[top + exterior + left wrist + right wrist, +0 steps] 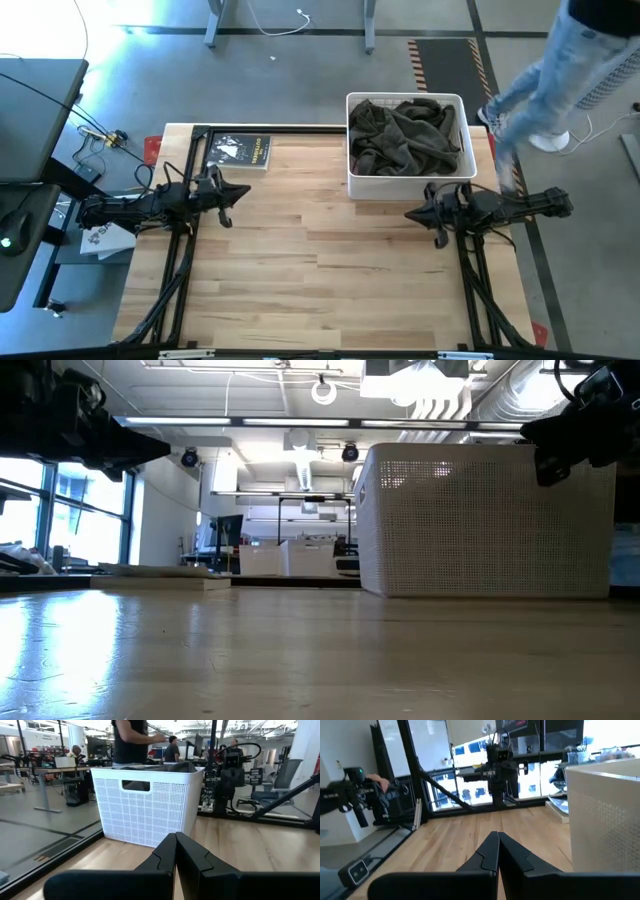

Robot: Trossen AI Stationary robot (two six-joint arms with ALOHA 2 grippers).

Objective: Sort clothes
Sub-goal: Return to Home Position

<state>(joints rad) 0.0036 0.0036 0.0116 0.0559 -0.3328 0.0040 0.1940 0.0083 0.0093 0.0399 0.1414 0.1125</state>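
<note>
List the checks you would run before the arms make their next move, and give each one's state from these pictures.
1. Clothes lie inside the white basket: ok.
2. Left gripper shut, holding nothing: ok.
3. Right gripper shut, holding nothing: ok.
4. Booklet lies apart from both grippers: ok.
5. Person well away from the table: not ok, walking past the corner by the basket.

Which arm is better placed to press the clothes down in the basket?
Right, likely: the right gripper is beside the basket of clothes; the left gripper is across the table, near the booklet.
</note>
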